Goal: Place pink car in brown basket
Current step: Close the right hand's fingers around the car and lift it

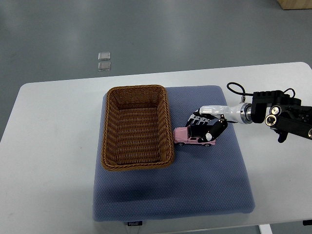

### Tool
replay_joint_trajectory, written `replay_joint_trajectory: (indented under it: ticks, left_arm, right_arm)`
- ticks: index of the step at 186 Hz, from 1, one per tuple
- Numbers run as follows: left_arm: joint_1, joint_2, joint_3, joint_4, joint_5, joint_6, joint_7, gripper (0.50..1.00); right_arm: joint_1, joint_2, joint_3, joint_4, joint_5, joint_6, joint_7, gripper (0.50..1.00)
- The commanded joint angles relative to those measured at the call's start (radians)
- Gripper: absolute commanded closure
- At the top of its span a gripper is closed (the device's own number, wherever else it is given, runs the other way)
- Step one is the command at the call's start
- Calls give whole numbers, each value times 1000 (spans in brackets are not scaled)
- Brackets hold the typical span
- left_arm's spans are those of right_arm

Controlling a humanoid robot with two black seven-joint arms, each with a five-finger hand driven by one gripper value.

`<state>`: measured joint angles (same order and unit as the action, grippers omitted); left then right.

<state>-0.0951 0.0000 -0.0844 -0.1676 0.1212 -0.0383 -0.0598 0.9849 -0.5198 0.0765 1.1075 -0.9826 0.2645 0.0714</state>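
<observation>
1. While the pink car (pixel 187 136) sits on the blue mat (pixel 204 185) just beside the brown basket (pixel 110 127), the right hand (pixel 207 127) curls its fingers over it — contact looks likely.
2. Probably light, rigid, smooth — best pinched across its sides.

Under the right hand's (pixel 207 124) black fingers and thumb sits the pink car (pixel 191 137), with darker windows and black wheels. Just left of the hand, the basket (pixel 137 127) is warm brown wicker, woven in fine horizontal ribs. Beneath both lies a dusty blue-grey mat (pixel 204 185) on a white table (pixel 44 161). The arm (pixel 285 114) behind the hand is black past a silver wrist. The floor (pixel 170 34) beyond is dull grey-green.
</observation>
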Motion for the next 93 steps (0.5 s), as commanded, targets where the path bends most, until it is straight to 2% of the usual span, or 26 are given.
replay_joint_trajectory:
  ticks: [1, 93]
  left_arm:
    - [0, 0, 0, 0, 0, 0, 0, 500]
    - [0, 0, 0, 3, 0, 2, 0, 500]
  right_arm:
    - [3, -6, -1, 0, -1, -1, 13, 1000]
    - [70, -83, 2, 17, 5, 25, 21, 1000]
